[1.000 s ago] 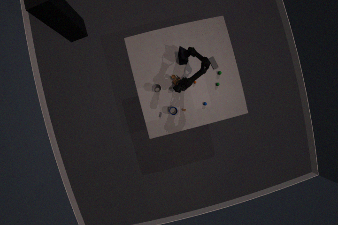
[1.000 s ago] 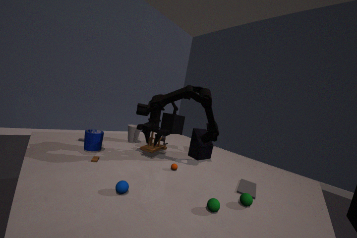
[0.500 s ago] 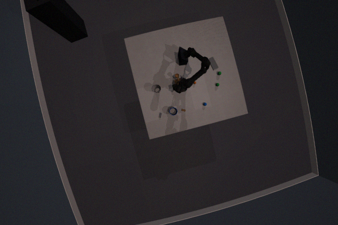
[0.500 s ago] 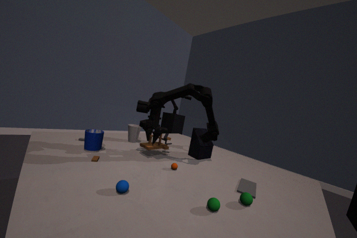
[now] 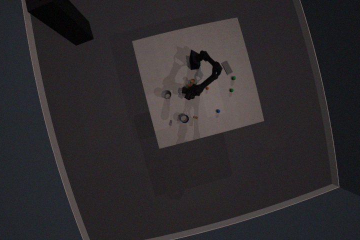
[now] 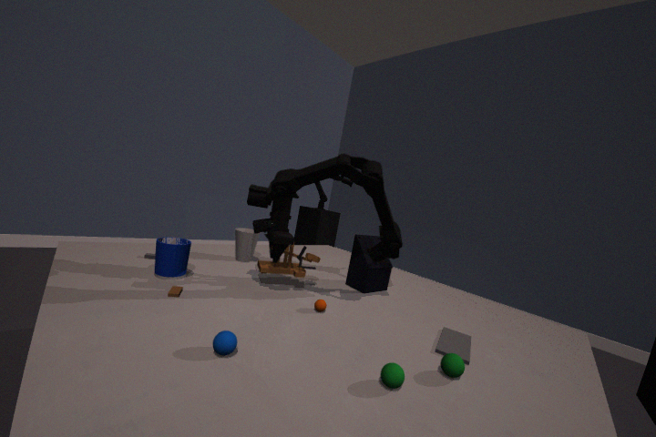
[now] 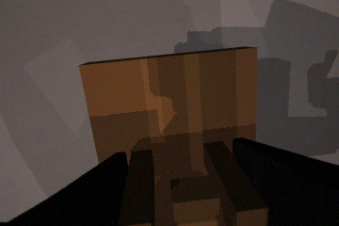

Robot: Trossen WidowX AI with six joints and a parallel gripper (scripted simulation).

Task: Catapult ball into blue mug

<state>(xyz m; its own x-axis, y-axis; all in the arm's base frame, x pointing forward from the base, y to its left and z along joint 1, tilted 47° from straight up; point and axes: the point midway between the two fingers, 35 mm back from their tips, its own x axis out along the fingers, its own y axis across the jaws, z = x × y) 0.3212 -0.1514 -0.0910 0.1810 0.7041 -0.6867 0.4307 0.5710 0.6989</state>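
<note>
The wooden catapult (image 5: 192,80) (image 6: 282,268) (image 7: 210,85) hangs just above the table, with its shadow below it; its spoon end points away from the blue mug. My gripper (image 6: 277,258) (image 7: 180,154) is shut on its uprights, one finger on each side in the wrist view. The arm hides much of the catapult in the top view. A small orange ball (image 5: 207,88) (image 6: 320,305) lies on the table beside the catapult. The blue mug (image 5: 184,122) (image 6: 171,258) stands upright, apart from the catapult and the gripper.
A grey cup (image 5: 166,94) (image 6: 244,244) stands behind the catapult in the exterior view. A small wooden block (image 5: 195,117) (image 6: 175,291) lies near the mug. A blue ball (image 5: 218,111) (image 6: 225,342), two green balls and a grey slab (image 5: 227,67) (image 6: 454,342) also lie on the table.
</note>
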